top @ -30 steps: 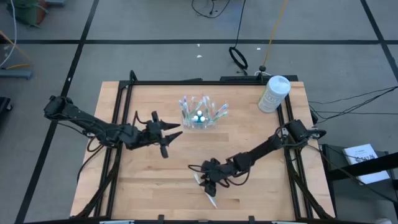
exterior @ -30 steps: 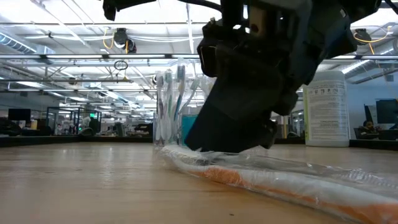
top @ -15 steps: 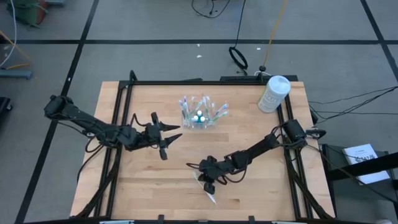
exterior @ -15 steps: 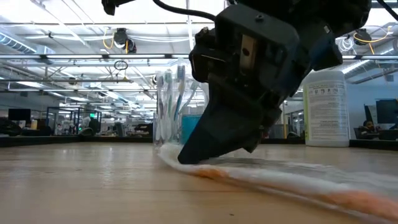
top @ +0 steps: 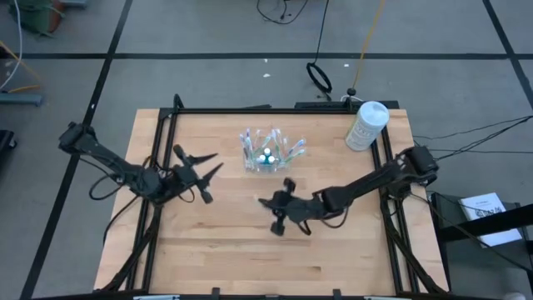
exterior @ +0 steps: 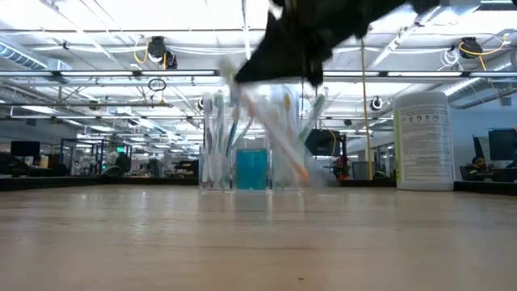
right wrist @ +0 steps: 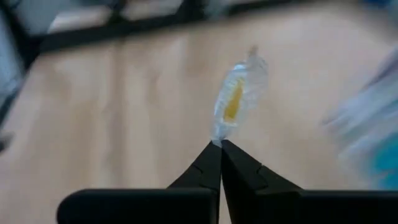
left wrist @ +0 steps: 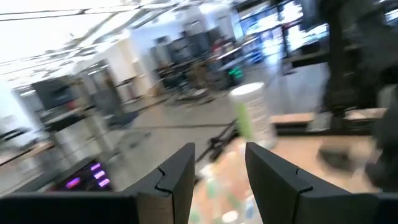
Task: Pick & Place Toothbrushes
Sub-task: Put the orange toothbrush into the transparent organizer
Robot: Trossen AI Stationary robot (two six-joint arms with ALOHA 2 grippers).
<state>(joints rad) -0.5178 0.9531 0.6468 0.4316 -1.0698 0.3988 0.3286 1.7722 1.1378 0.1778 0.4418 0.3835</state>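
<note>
A: Right gripper (right wrist: 217, 146) sits at centre frame in the high view, fingers pinched together on the very end of a wrapped toothbrush (right wrist: 237, 94), which hangs clear of the table (top: 216, 258).

B: Grip margin?

A: Thin. I hold only the wrapper tip, so I judge a swing could let it slide out or twist.

B: Target?

A: The clear cup (top: 268, 156), upper centre, already crowded with brushes. A dangling brush may catch the rim or tip it.

B: Left gripper (top: 202, 171)?

A: Centre left, fingers spread apart, holding nothing.
</note>
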